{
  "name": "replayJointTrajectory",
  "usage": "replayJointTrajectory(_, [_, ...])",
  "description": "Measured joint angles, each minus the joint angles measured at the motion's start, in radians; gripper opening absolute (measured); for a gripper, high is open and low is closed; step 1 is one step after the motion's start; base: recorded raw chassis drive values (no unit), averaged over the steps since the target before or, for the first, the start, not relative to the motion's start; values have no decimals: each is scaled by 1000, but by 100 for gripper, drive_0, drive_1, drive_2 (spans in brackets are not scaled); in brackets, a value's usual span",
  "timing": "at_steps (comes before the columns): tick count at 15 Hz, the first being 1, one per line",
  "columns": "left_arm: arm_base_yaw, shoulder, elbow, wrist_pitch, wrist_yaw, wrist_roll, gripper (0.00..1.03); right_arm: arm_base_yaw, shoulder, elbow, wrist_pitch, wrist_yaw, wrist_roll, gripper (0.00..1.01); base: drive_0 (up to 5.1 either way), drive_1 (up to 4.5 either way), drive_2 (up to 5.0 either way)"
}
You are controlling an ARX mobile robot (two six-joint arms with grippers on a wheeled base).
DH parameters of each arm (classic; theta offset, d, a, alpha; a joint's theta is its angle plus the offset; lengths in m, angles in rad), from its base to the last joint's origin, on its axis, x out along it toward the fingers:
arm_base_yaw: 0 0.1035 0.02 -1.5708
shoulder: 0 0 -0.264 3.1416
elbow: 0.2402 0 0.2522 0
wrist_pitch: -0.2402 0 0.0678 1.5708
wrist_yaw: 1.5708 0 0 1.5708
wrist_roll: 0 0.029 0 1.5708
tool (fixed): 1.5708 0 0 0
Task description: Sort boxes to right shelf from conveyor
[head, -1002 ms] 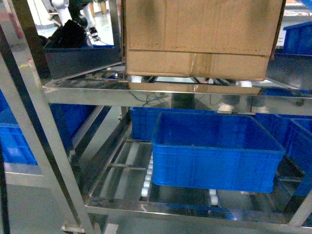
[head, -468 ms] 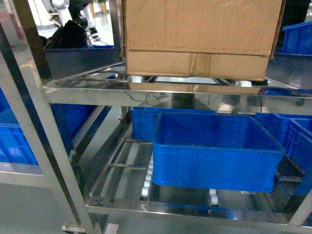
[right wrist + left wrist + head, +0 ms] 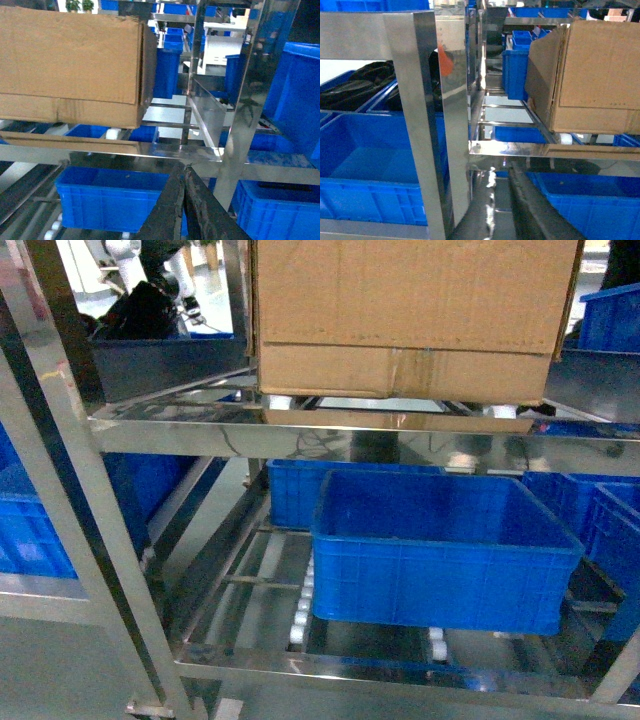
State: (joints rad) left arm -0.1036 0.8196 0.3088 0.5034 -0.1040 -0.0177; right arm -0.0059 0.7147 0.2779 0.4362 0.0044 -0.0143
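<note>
The box is already set on the shelf's upper rollers, above a crate; both grippers' jaws are seen pressed together, empty, so withdrawal remains.

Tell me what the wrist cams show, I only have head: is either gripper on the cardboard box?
Observer: No. In the left wrist view the left gripper is shut and empty. It sits near the front rail of the shelf, apart from the cardboard box.
Operator: Right one?
Observer: The right gripper is shut and empty too. It is below the box and off to its right, not touching it.
Operator: Anything behind the box?
Observer: Yes, a blue crate stands further back, apparently on the same tier. I cannot tell whether it touches the box.
</note>
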Motion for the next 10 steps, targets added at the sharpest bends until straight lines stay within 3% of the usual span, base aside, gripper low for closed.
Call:
replayJointTrajectory(1, [11, -37, -40, 7, 12, 3, 2, 2, -29, -36, 6, -3, 0, 2, 0, 0, 0])
replayJointTrajectory(2, [23, -71, -74, 8, 20, 3, 2, 6, -59, -68, 6, -3, 0, 2, 0, 0, 0])
replayJointTrajectory(3, [81, -106, -108, 6, 87, 3, 2, 6, -88, -96, 5, -4, 0, 2, 0, 0, 0])
replayJointTrajectory(4, [94, -115, -116, 3, 96, 3, 2, 6, -96, -103, 3, -4, 0, 2, 0, 0, 0])
replayJointTrajectory(10, [101, -273, -215, -54, 103, 3, 2, 6, -244, -194, -54, -5, 0, 2, 0, 0, 0])
